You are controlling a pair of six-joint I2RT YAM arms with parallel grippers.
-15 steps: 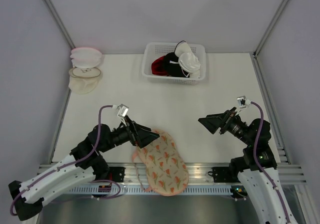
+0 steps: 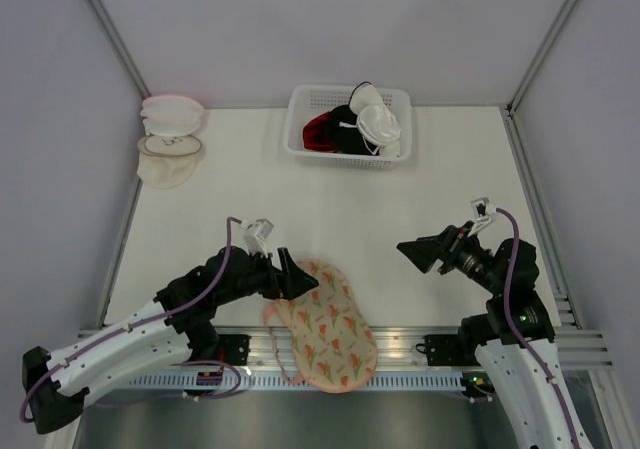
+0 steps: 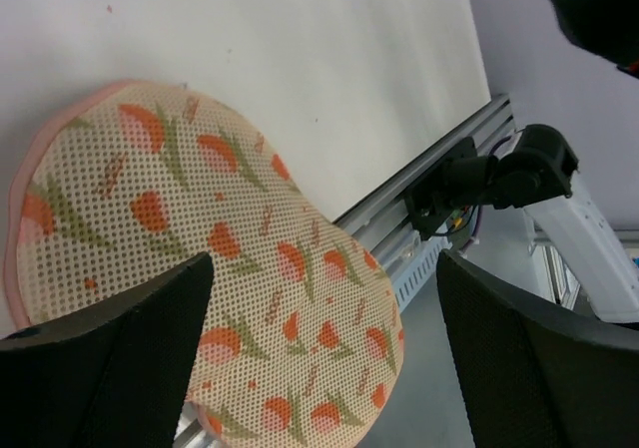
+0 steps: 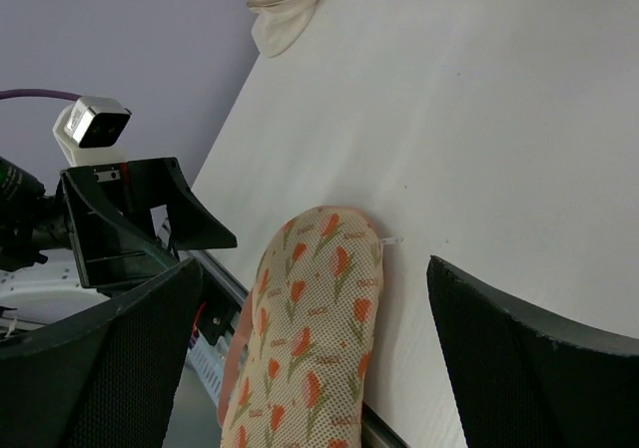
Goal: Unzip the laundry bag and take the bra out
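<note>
Progress: nil so far. Laundry bag (image 2: 325, 324) lies flat and looks zipped, no bra out, so unzip + removal both left to do. L gripper (image 2: 297, 281): jaws wide, empty, raised over bag's far end, bag well below tips. R gripper (image 2: 412, 251): wide, empty, raised, bag well apart on L-arm side.

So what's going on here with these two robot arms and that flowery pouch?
The two arms are setting up to open the floral laundry bag. It lies flat at the near edge of the table, partly hanging over it, and it looks closed. The left gripper is at the bag's far end with its jaws open, gripping nothing. The right gripper is also open, off to the side and apart from the bag. A white basket of garments sits at the far side.
</note>
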